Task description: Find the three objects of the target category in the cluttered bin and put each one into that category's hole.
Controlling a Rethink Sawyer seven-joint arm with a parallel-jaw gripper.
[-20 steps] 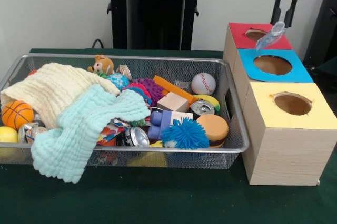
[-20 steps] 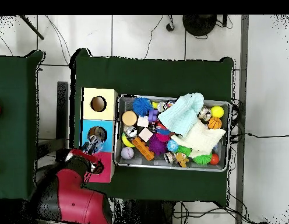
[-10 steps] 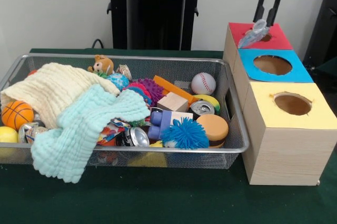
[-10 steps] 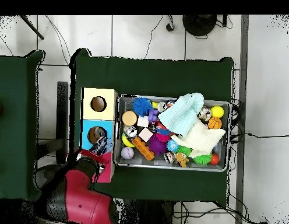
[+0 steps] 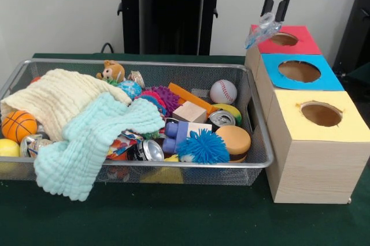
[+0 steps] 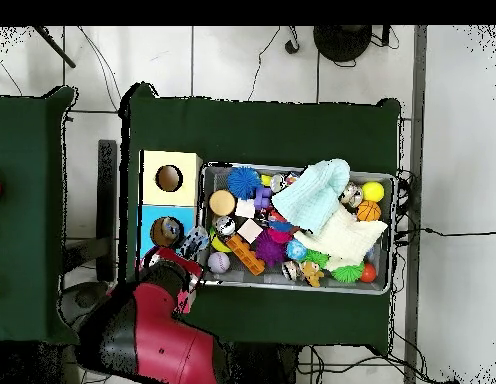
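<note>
My arm comes down from above and my gripper is clenched on a clear plastic bottle, which hangs tilted over the blue box's edge nearest the wire bin. Three boxes stand in a row, each with one hole: red, blue, yellow
</note>
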